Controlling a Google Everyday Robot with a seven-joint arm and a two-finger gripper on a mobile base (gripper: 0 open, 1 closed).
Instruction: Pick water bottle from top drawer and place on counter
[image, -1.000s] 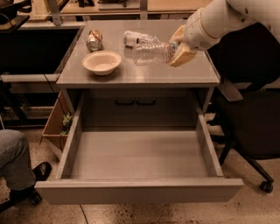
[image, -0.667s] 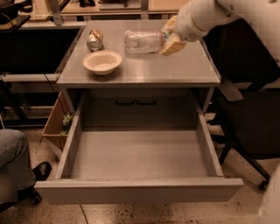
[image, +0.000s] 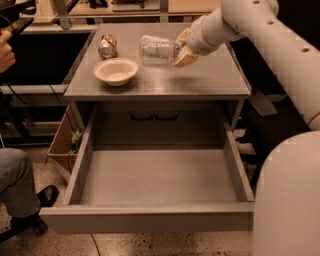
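Note:
The clear ribbed water bottle (image: 157, 50) lies on its side over the far middle of the grey counter (image: 200, 80); it hangs above the top, not resting on it. My gripper (image: 183, 50) is shut on the bottle's neck end, with the white arm reaching in from the upper right. The top drawer (image: 155, 177) is pulled fully open below the counter, its smooth grey floor bare.
A white bowl (image: 116, 71) stands on the counter's left part, a tipped metal can (image: 107, 46) behind it. A seated person's leg and shoe (image: 22, 192) are at the left. A cardboard box (image: 64, 145) stands beside the cabinet. My base (image: 290, 200) fills the lower right.
My gripper has carried the bottle leftward and toward the back of the counter, and the bottle now lies level on its side.

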